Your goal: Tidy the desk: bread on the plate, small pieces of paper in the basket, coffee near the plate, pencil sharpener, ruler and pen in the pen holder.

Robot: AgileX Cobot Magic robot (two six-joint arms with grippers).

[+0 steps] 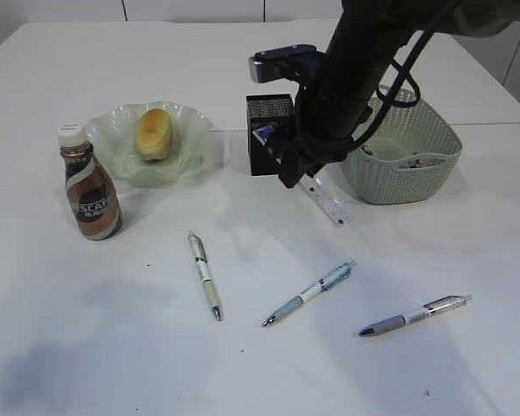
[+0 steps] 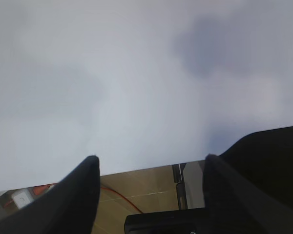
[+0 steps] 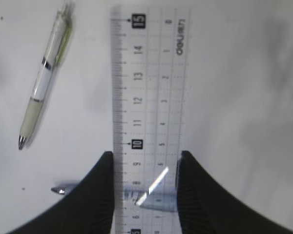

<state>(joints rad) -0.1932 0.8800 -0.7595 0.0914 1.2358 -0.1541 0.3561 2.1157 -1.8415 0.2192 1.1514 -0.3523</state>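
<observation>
My right gripper (image 3: 145,158) is shut on the clear ruler (image 3: 149,73), one finger against each long edge. The ruler (image 1: 328,201) sticks out of the gripper (image 1: 293,178) at a slant, above the desk (image 1: 87,347), just in front of the black mesh pen holder (image 1: 264,108). The bread (image 1: 154,132) lies on the ruffled green plate (image 1: 191,121), with the coffee (image 1: 91,186) upright to the plate's front left. Three pens (image 1: 204,276) (image 1: 310,293) (image 1: 414,315) lie on the desk. My left gripper (image 2: 151,163) is open and empty over the desk's edge. I cannot pick out the pencil sharpener.
The green basket (image 1: 399,182) stands right of the pen holder, partly behind my right arm, with a small pale scrap (image 1: 413,160) on its floor. A pen (image 3: 44,83) lies left of the ruler in the right wrist view. Floor shows past the desk edge in the left wrist view.
</observation>
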